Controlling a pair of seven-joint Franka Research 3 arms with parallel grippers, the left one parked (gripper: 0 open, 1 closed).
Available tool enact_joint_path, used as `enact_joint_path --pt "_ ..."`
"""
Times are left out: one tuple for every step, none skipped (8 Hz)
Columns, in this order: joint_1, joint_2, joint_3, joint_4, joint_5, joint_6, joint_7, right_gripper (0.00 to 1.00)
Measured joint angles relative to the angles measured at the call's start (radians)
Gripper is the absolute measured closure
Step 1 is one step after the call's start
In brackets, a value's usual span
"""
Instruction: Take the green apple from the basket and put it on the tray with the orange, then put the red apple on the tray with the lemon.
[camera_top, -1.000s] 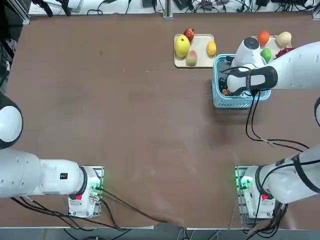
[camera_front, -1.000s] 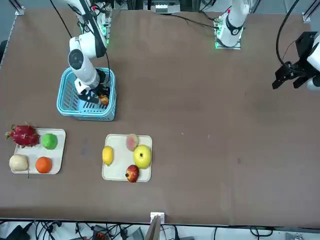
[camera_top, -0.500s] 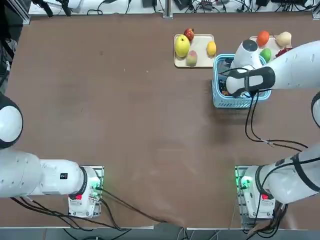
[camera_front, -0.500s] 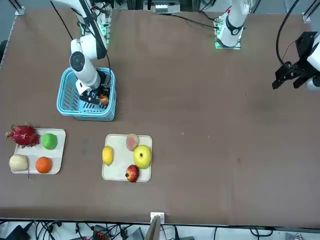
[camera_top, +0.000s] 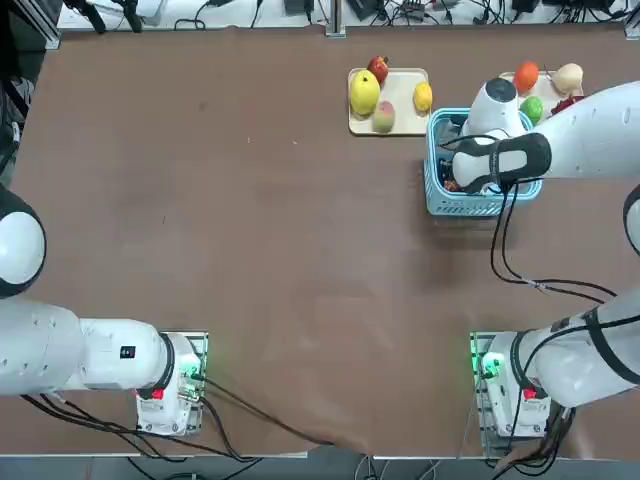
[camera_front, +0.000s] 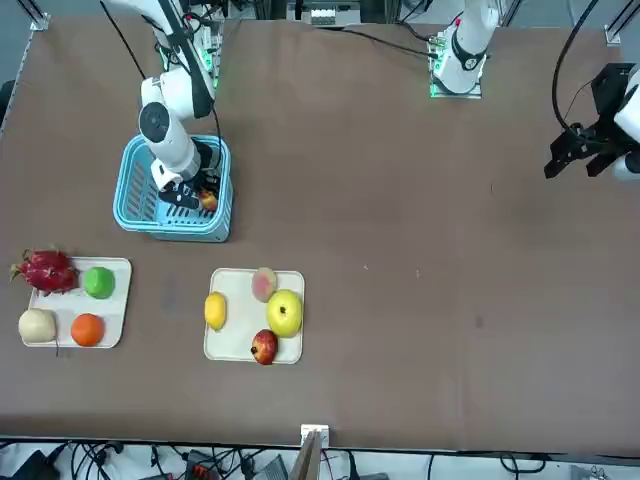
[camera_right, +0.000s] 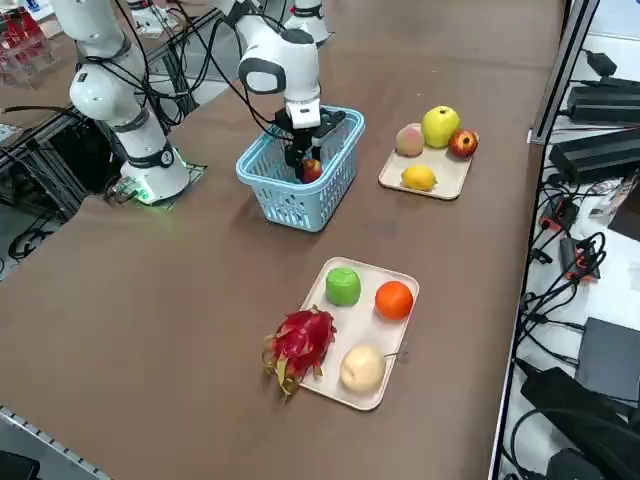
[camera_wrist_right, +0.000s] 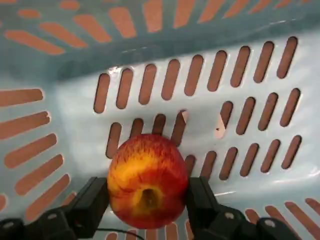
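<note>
The red apple (camera_wrist_right: 147, 180), red with a yellow-orange patch, lies on the floor of the light blue basket (camera_right: 290, 205). My right gripper (camera_wrist_right: 147, 191) reaches down into the basket, and its fingers (camera_wrist_right: 95, 200) press against both sides of the apple. From the front, the apple (camera_front: 207, 200) shows beside the gripper (camera_front: 193, 195). The green apple (camera_right: 343, 286) sits on a tray (camera_right: 398, 338) next to the orange (camera_right: 394, 299). The lemon (camera_right: 418, 177) lies on the other tray (camera_right: 452, 172).
A dragon fruit (camera_right: 300, 345) and a pale cream fruit (camera_right: 362, 368) share the orange's tray. A large yellow fruit (camera_right: 440, 125), a dark red fruit (camera_right: 463, 143) and a pink-green fruit (camera_right: 408, 140) share the lemon's tray. Both trays lie just beyond the basket.
The right gripper stayed inside the basket and shifted only slightly. Its fingers have drawn in around the red apple.
</note>
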Motion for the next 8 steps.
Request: enact_joint_path --pt "0.000 -0.022 -0.002 0.006 0.000 -0.045 0.000 0.13" --pt "0.000 -0.068 -0.005 0.017 0.000 -0.124 0.000 0.13" --pt "-0.001 -0.139 -0.008 0.032 0.000 -0.220 0.000 0.13" --pt "-0.003 -0.214 -0.011 0.049 0.000 -0.303 0.000 0.13" --pt "-0.007 -0.280 -0.014 0.078 -0.001 -0.371 0.000 0.13" --pt "-0.009 -0.320 -0.014 0.126 -0.003 -0.437 0.001 0.13" --pt "-0.010 -0.329 -0.014 0.201 -0.004 -0.514 0.001 0.13" --pt "-0.011 -0.317 -0.014 0.279 -0.006 -0.573 0.001 0.13"
